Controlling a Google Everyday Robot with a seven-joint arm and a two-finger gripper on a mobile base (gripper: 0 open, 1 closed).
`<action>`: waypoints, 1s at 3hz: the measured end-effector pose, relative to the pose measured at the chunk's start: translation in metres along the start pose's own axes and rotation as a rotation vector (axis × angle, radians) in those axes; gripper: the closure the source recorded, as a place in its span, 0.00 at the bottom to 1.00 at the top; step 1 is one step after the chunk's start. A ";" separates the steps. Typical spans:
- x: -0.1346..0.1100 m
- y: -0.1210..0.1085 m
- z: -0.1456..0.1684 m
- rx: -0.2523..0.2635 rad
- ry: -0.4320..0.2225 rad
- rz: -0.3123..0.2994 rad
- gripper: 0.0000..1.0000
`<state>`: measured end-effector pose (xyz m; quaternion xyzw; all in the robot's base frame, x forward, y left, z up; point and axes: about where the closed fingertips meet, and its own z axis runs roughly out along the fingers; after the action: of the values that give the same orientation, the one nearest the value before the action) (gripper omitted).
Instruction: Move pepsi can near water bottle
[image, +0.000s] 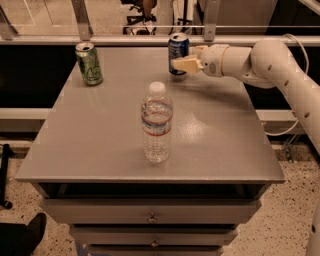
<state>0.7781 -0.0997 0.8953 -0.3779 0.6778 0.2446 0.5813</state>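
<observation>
The pepsi can (177, 51), dark blue with a silver top, stands upright at the far edge of the grey table (100, 145), right of centre. The water bottle (157, 123), clear with a white cap and a red and blue banded label, stands upright in the middle of the table, well in front of the can. My gripper (186, 57) reaches in from the right at can height. It is closed on the can, with its tan fingers (183, 65) at the can's right side, one in front and one behind. The can's right side is partly hidden by them.
A green can (89, 63) stands upright at the table's far left corner. A rail with metal posts (82, 20) runs just behind the table's far edge. My white arm (270, 62) stretches over the far right corner. Drawers (150, 218) sit under the tabletop.
</observation>
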 end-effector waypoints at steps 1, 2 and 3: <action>-0.006 0.026 -0.053 -0.102 0.000 0.001 1.00; 0.003 0.060 -0.115 -0.234 -0.025 0.032 1.00; 0.021 0.113 -0.167 -0.342 -0.044 0.007 1.00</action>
<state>0.5864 -0.1665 0.8967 -0.4635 0.6147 0.3668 0.5222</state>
